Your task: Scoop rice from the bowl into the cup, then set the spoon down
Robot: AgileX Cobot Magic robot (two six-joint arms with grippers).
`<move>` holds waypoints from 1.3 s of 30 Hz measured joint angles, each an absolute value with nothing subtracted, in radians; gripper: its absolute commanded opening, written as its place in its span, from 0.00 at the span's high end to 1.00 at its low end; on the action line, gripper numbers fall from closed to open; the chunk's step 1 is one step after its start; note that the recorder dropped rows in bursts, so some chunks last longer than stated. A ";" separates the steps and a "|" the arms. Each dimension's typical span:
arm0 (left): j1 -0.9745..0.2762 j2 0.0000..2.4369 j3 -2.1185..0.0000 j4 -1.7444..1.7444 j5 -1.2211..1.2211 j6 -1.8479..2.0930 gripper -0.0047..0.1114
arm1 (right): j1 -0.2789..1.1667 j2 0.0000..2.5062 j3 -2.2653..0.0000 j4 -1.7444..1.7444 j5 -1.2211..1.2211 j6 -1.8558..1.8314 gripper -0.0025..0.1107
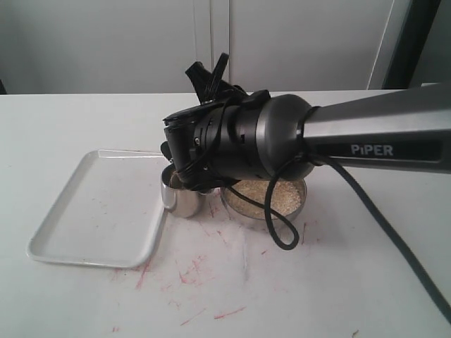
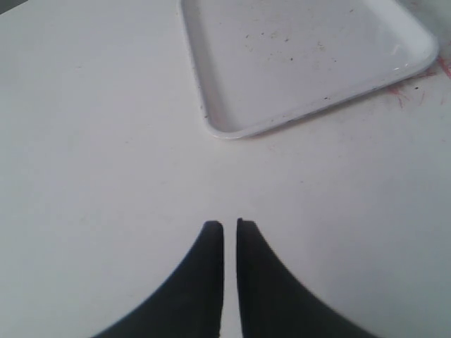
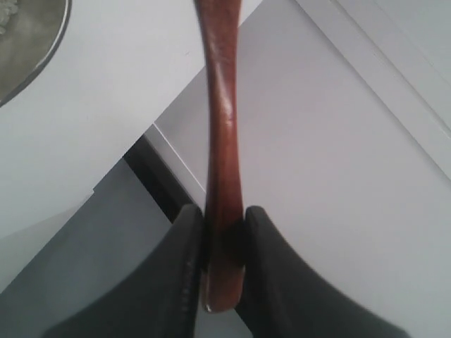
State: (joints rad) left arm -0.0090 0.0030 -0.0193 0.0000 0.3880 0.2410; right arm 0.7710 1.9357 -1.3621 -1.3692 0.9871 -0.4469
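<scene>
Your right gripper [image 3: 224, 232] pinches the glossy reddish-brown wooden spoon [image 3: 220, 127] by its slim handle. Your left gripper [image 2: 230, 229], fingers nearly together, holds nothing over the tabletop [image 2: 84, 176].

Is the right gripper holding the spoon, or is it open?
Shut on the spoon: both fingers of the right gripper press the wooden handle between them.

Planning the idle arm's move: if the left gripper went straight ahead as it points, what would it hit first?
Probably the bare table, short of the white tray beyond; depth is unclear.
</scene>
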 measured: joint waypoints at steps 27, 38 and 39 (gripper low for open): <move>-0.009 0.003 -0.019 0.000 0.388 0.241 0.84 | 0.787 1.936 -1.362 -1.390 1.029 -0.410 0.98; -0.009 0.003 -0.019 0.000 0.388 0.241 0.84 | 0.785 1.944 -1.356 -1.363 1.038 -0.390 0.98; -0.009 0.003 -0.019 0.000 0.388 0.241 0.84 | 0.789 1.944 -1.350 -1.359 1.030 -0.403 0.98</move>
